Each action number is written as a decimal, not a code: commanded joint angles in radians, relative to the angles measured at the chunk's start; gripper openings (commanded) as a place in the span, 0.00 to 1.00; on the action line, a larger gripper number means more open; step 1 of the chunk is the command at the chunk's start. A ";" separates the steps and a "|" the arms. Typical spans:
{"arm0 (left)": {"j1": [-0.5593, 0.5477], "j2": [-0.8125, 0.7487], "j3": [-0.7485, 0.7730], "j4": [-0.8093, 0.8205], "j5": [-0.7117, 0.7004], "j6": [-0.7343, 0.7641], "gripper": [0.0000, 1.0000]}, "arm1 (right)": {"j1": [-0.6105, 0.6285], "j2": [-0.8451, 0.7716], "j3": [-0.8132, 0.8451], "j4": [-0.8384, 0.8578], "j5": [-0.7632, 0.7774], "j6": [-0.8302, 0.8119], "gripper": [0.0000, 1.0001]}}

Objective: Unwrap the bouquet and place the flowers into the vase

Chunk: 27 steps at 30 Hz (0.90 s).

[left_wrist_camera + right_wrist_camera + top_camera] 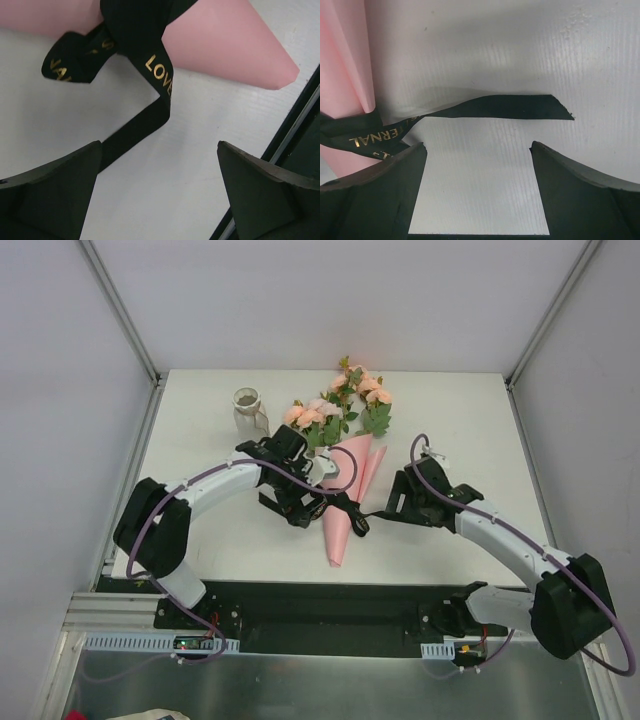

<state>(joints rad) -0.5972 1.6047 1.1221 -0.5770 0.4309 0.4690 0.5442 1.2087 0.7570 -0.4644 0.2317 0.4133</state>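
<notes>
room near-L of bouquet [340,532], vase [247,410] far L, ribbon tails [150,67] each side

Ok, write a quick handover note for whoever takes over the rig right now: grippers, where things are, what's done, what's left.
Left gripper: open, empty, by the black ribbon; one tail runs toward its finger.
Right gripper: open, empty, the other tail lying just ahead of it.
Bouquet: lying between the grippers, wrapped in pink paper, ribbon tied.
Vase: upright, far left of the bouquet, no flowers in it.
Done: nothing visible.
Left: untie the ribbon, unwrap, move the flowers into the vase.
</notes>
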 commanded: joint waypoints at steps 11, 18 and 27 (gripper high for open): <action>-0.081 0.121 0.018 0.180 -0.021 0.013 0.54 | -0.013 -0.034 -0.042 0.075 -0.069 0.235 0.82; -0.082 0.113 -0.027 0.252 -0.096 0.014 0.24 | 0.028 0.103 -0.001 0.104 -0.107 0.357 0.78; -0.082 0.098 -0.036 0.261 -0.113 0.008 0.00 | 0.056 0.091 -0.030 0.177 -0.035 0.459 0.77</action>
<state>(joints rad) -0.6743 1.7306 1.0969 -0.3290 0.3294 0.4801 0.5961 1.3296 0.7158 -0.3347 0.1482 0.8001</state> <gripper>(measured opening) 0.003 0.770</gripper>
